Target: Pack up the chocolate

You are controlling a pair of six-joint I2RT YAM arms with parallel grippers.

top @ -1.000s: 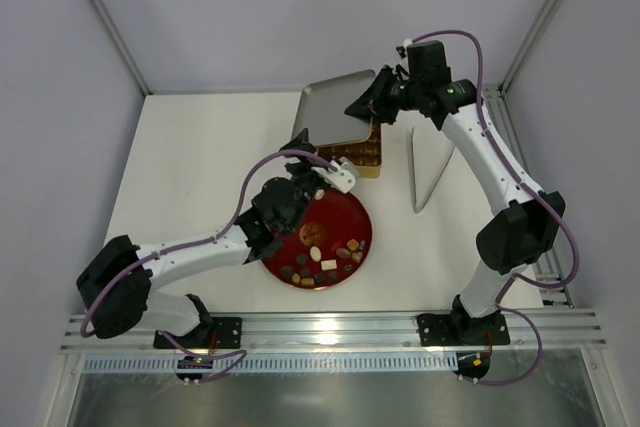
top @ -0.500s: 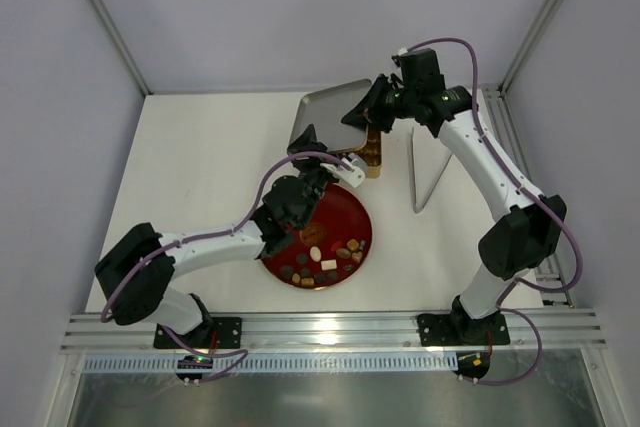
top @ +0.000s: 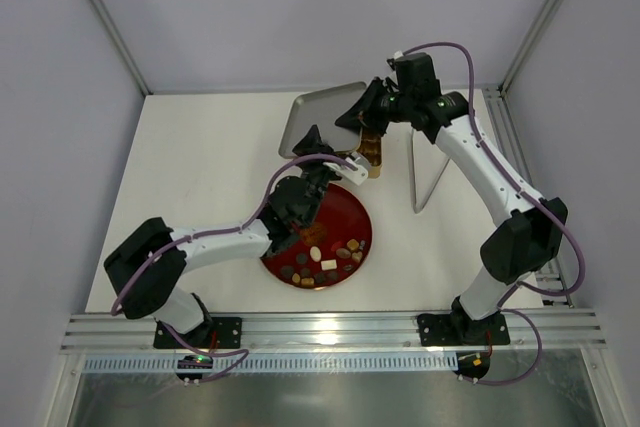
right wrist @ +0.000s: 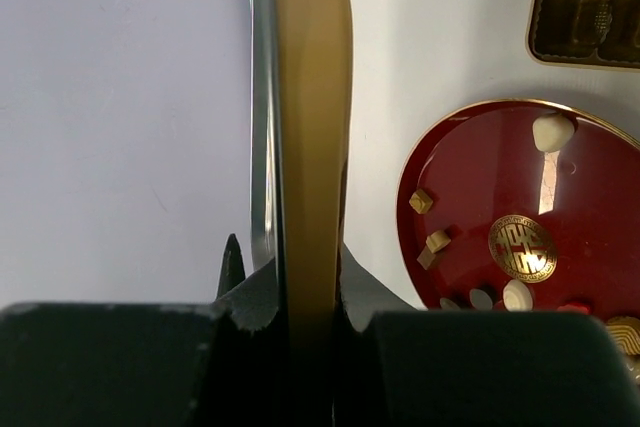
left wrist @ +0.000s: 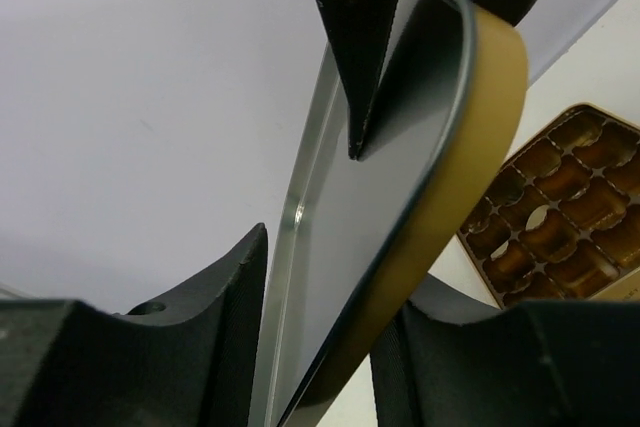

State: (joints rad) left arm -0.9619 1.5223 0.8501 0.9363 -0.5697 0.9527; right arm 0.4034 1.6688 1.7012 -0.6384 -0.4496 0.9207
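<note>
Right gripper (top: 352,119) pinches the lid (top: 318,119), held tilted on edge above the worktop (top: 200,177). Left gripper (left wrist: 325,292) straddles the lid's lower rim; whether it grips cannot be told. Chocolate (top: 325,257) lies on the plate (top: 348,215), at 7 o'clock from the tin (top: 372,153).

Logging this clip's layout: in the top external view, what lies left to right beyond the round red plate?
Square silver-lined lid → square gold gridded tin → thin grey V-shaped folded sheet.
</note>
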